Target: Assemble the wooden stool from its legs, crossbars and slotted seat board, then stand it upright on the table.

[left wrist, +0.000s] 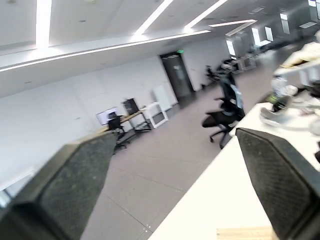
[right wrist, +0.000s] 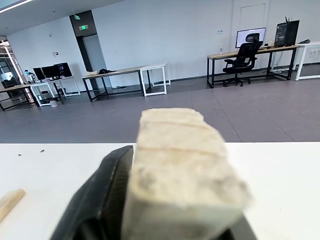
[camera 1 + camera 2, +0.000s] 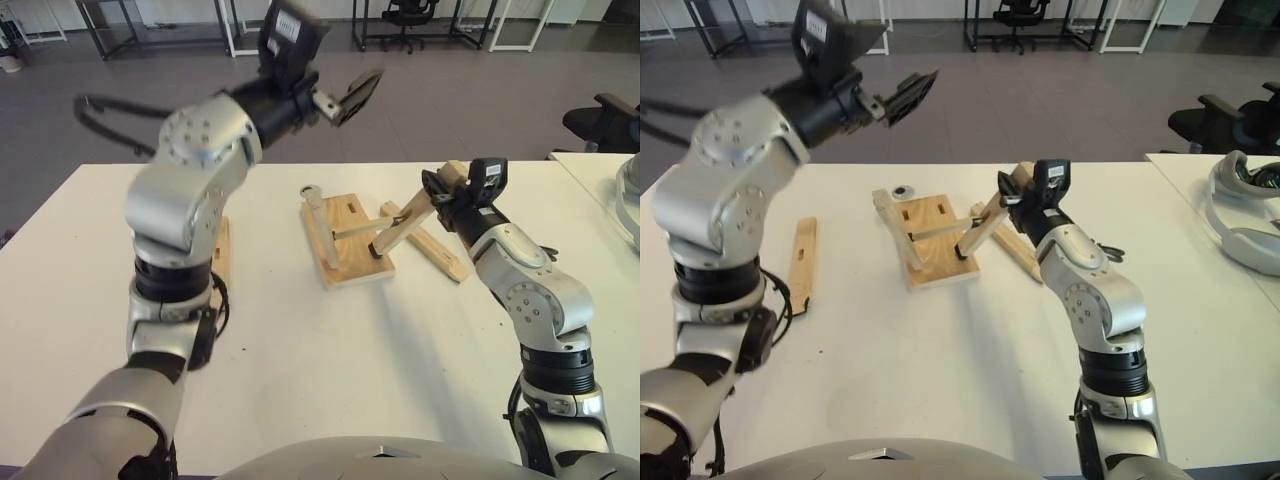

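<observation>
Between the right gripper's [image 3: 447,190] fingers you've got the top end of a wooden leg [image 3: 402,228], clamped tight. It slants down away from the gripper onto the seat board [image 3: 355,268]. A crossbar [image 3: 352,233] seems to join it to a second leg [image 3: 320,225] on the board's edge farthest from that gripper. A loose leg [image 3: 440,255] lies just below the gripper. Your left gripper [image 3: 340,65] hangs high above the table [image 3: 300,350], fingers wide apart, holding nothing.

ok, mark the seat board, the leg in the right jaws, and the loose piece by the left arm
seat board [image 3: 940,262], right eye view, bare near part of its face
held leg [image 3: 985,224], right eye view, middle of its shaft
loose piece [image 3: 802,262], right eye view, middle of its length
</observation>
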